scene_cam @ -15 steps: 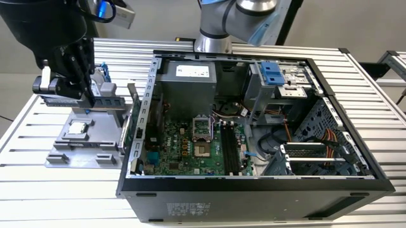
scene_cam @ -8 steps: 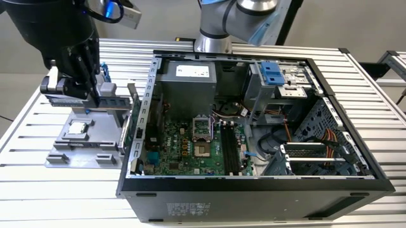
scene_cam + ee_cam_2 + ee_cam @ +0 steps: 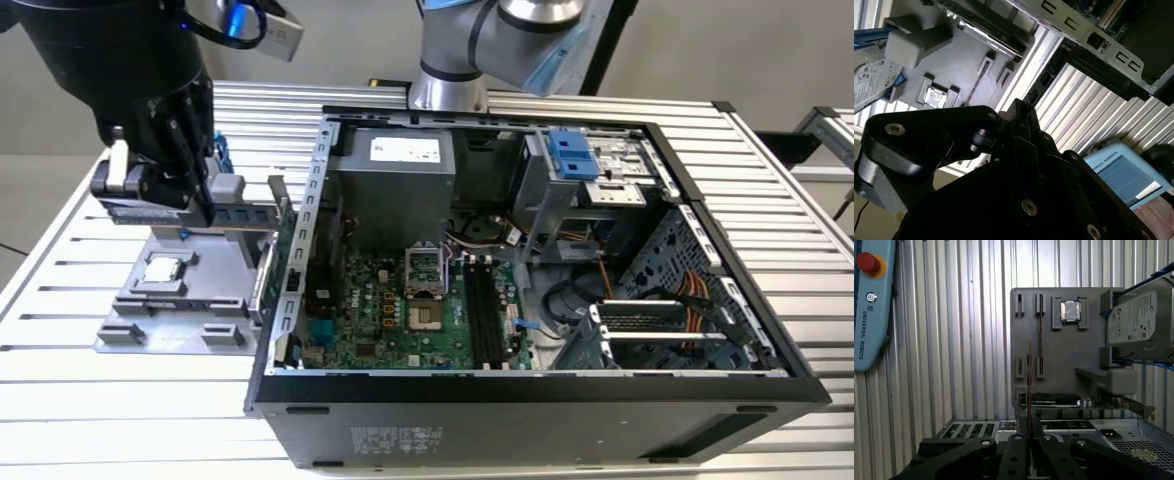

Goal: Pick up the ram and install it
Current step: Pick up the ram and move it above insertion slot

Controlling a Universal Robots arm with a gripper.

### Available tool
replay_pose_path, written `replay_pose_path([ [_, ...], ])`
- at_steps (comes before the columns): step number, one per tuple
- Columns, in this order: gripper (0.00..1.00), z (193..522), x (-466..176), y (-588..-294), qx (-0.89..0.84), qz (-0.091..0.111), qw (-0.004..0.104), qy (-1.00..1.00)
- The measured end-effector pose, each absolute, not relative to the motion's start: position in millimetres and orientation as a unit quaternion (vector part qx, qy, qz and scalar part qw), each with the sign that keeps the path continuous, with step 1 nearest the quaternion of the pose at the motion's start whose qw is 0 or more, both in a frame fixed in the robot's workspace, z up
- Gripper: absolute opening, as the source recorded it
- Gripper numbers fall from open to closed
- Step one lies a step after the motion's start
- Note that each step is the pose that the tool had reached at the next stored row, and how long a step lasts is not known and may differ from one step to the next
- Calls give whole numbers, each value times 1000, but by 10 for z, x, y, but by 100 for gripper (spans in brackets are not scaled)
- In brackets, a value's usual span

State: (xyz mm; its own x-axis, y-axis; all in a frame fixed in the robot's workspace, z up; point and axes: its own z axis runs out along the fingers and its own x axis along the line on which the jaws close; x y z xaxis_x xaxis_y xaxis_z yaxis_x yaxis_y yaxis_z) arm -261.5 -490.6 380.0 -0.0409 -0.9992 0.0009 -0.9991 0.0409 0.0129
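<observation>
Ribbed metal table [image 3: 80, 260]; we see the gripper [image 3: 1028, 425] pinching the ram [image 3: 1028, 375] over its grey holder [image 3: 1064, 355], motherboard slots [image 3: 483, 310] not yet filled.

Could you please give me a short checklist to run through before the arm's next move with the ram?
1. Hold on the ram by the gripper: ok, edge-on between its fingers.
2. Clearance of the ram from the grey holder: cannot tell.
3. Free long black slots on the motherboard: ok.
4. Open computer case: ok.
5. The square chip seated in the holder: ok.
</observation>
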Motion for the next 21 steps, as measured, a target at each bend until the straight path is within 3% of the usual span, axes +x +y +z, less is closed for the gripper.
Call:
replay_pose_path([
  [21,0,3800,-2428,-4906,693,-4,5,-721],
])
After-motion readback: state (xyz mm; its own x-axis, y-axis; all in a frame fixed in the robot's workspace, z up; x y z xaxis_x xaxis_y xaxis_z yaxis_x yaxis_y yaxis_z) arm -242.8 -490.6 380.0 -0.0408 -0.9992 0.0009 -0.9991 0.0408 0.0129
